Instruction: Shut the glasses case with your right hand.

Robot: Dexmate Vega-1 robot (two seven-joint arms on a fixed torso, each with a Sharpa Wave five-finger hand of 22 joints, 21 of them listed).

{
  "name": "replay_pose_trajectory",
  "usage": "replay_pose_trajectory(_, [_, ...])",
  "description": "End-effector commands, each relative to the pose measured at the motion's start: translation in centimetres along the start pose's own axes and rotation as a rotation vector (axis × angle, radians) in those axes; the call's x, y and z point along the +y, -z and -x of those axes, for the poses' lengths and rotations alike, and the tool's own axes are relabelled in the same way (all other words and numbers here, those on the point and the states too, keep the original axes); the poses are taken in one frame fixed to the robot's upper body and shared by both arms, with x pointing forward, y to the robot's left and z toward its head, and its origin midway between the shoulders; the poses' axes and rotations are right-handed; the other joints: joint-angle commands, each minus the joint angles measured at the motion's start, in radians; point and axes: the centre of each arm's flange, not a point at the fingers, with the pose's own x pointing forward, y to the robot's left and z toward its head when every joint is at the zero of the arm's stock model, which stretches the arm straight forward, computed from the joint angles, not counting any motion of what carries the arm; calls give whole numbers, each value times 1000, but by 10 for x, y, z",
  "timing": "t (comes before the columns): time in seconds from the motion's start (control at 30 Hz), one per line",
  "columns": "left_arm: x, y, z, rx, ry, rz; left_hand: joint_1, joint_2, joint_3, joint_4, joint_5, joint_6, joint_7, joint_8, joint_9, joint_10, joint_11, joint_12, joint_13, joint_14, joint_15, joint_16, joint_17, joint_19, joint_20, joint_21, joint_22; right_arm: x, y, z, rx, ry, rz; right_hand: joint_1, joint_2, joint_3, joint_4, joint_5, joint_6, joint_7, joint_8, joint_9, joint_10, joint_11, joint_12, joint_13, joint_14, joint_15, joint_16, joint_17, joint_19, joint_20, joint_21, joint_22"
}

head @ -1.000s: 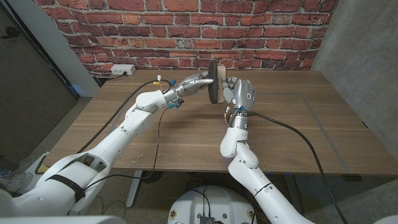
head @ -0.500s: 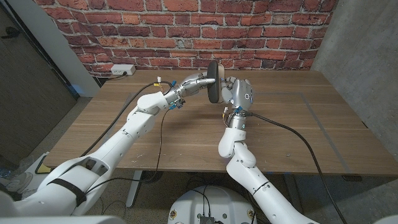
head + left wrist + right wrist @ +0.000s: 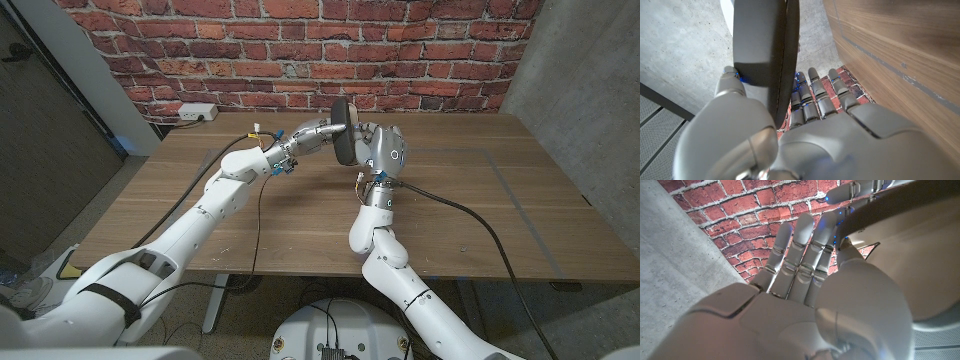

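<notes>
The right hand (image 3: pixel 386 148) is raised above the middle of the table (image 3: pixel 470 200), its fingers (image 3: pixel 805 255) straight and close together, the thumb against the case (image 3: pixel 345 130); it grips nothing I can make out. The case stands on edge in the air, its halves nearly together (image 3: pixel 782 45); any contents are hidden. The left hand (image 3: pixel 318 132) holds it, thumb on one face, fingers (image 3: pixel 815 97) on the other. Behind is a brick wall (image 3: pixel 300 45).

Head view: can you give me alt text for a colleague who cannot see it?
Above a wooden table, the robot's left hand holds a dark oval glasses case on edge while the right hand presses against its other side. A red brick wall stands behind.
</notes>
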Motion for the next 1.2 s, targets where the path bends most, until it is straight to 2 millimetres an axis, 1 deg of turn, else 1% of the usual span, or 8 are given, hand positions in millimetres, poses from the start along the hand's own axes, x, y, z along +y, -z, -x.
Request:
replay_pose_trajectory(0.03, [4,2,0,-2,-8,30,16,13,13,-3,-9,27,2,10,0,16,0,3,-1,14,-39,5,3,11,1,13,3,1,-2,-1,-21,18,19,2,2,4,0,2,6,-15,-7,4,1,-12,-3,5,-2,-55,-8,1,-6,-72,11,-3])
replay_pose_trajectory(0.37, [6,5,2,-8,-41,57,56,55,38,-12,-40,111,-5,23,-3,94,-12,7,-6,77,-51,13,2,34,-16,32,6,1,0,-1,-17,9,-4,-36,-4,-6,17,-3,-3,-39,-22,-6,-24,-24,-25,-2,-23,-52,-27,-3,-38,-60,18,-26])
replay_pose_trajectory(0.5, [6,5,2,-7,-42,59,69,68,47,-16,-51,145,-10,29,-4,127,-16,11,-7,91,-59,12,0,38,-22,38,7,1,3,-2,-15,4,-31,-121,-4,-27,57,-3,-55,-47,-49,-16,-71,-13,-60,-19,-56,-49,-100,-74,-80,-41,13,-63])
replay_pose_trajectory(0.67, [5,5,2,-8,-48,69,87,87,61,-21,-66,189,-14,36,-6,168,-19,14,-9,118,-72,12,-1,48,-32,49,7,0,7,-3,-7,-5,-59,-219,-4,-13,90,6,-124,-47,-92,-41,-158,4,-141,-84,-72,-42,-252,-219,-128,-19,3,-140])
replay_pose_trajectory(0.83, [4,5,3,-7,-52,75,95,98,69,-22,-74,205,-11,37,-7,185,-18,14,-10,126,-73,10,-2,51,-35,53,8,-2,13,-5,-1,-7,-71,-325,-19,0,117,9,-281,-41,-157,-71,-313,39,-264,-162,-181,4,-419,-347,-173,10,-30,-216])
replay_pose_trajectory(0.93, [3,4,3,-10,-49,77,96,100,71,-22,-78,209,-11,36,-7,185,-19,11,-10,127,-72,8,-2,51,-36,55,8,-4,18,-6,1,-9,-73,-374,-26,5,125,13,-369,-37,-168,-81,-400,66,-325,-198,-270,38,-506,-403,-193,28,-56,-224])
replay_pose_trajectory(1.0, [2,3,3,-12,-49,75,97,101,71,-22,-81,206,-13,33,-7,185,-18,9,-11,128,-72,7,-2,51,-36,56,8,-5,21,-7,8,-6,-72,-391,-28,11,125,14,-401,-32,-169,-85,-457,72,-354,-215,-302,43,-543,-425,-203,25,-75,-227])
replay_pose_trajectory(1.2, [0,1,2,-13,-44,73,94,101,72,-20,-89,205,-15,27,-8,181,-16,1,-11,125,-71,1,-2,46,-39,57,8,-7,32,-10,44,5,-82,-392,28,50,128,26,-422,-32,-164,-88,-483,86,-367,-235,-330,59,-577,-442,-213,19,-102,-230])
